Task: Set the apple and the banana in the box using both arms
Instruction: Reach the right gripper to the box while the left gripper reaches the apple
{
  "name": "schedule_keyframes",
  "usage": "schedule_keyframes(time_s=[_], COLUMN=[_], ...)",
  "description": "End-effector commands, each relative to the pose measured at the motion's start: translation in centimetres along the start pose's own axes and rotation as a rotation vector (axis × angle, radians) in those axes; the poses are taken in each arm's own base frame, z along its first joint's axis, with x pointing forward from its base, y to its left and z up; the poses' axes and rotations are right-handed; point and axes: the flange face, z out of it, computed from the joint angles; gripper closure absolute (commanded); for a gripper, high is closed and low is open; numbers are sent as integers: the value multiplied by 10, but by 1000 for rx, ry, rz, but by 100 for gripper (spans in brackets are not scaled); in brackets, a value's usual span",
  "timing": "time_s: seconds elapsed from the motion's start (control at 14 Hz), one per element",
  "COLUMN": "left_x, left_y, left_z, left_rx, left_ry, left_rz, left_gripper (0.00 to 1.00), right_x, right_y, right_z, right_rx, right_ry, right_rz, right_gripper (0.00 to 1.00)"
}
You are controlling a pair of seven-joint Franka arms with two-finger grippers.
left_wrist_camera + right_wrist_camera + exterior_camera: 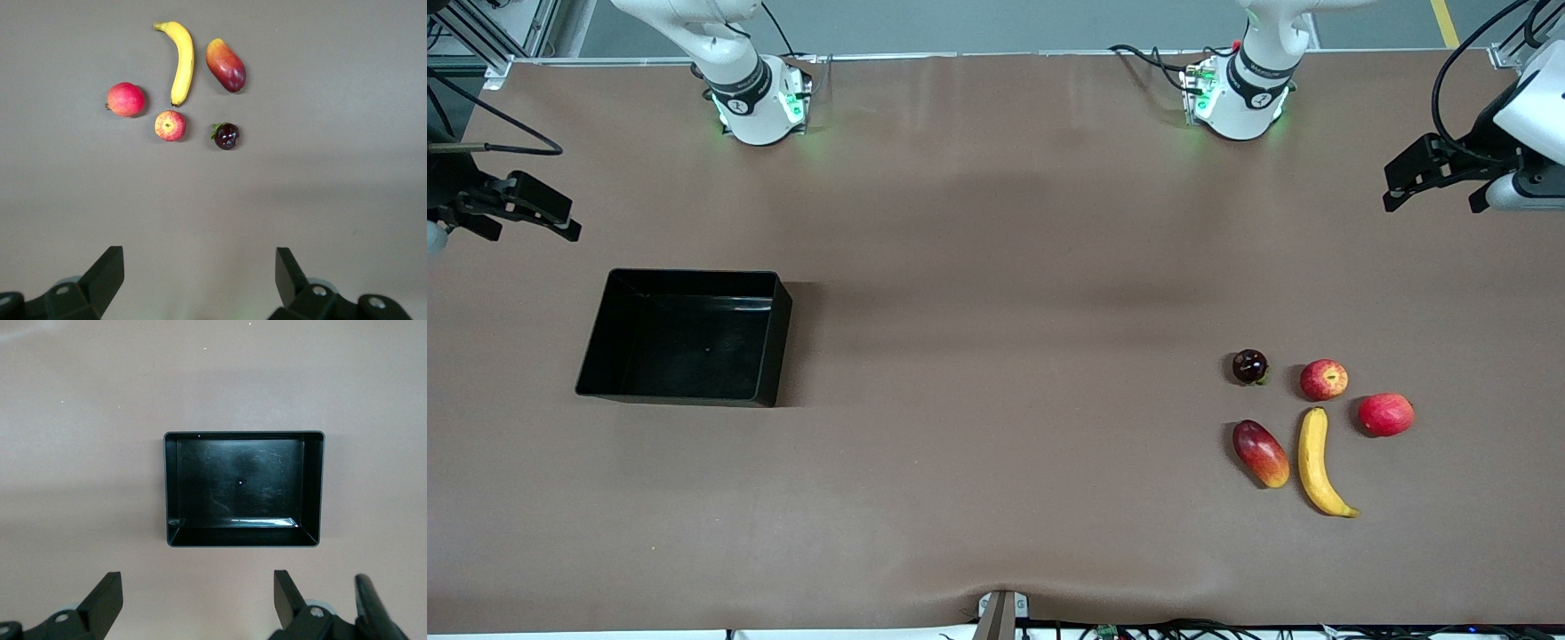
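Note:
The apple [1323,380], small and red with yellowish patches, lies on the brown table toward the left arm's end. The yellow banana [1319,462] lies just nearer the front camera than it. Both also show in the left wrist view, the apple [170,125] and the banana [181,61]. The black box [778,342] sits empty toward the right arm's end, and its wall [170,487] shows in the right wrist view. My left gripper [1400,182] [200,267] hangs open over bare table, apart from the fruit. My right gripper [569,222] [198,587] hangs open over bare table beside the box.
A dark round fruit [1249,366] lies beside the apple, a plain red fruit [1385,414] beside the banana's upper end, and a red-and-yellow mango-like fruit [1261,453] alongside the banana. The two arm bases [760,102] [1240,98] stand at the table's back edge.

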Motion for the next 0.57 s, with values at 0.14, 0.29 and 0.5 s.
schedule_keyframes(time_s=[0.14,0.29,0.5], left_x=[6,20,51], left_y=[-14,-19,-43], left_z=[-3,6,49], left_rx=[3,-1,27], left_ry=[1,-10,-32], left_rz=[-15,-21,-46], left_gripper=[0,0,0], right_x=[0,2,13], right_y=[3,3,10], right_z=[-1,2,19], right_rx=[21,21,23], right_ry=[-3,-7,-30], right_rz=[12,10,21], right_gripper=[0,0,0])
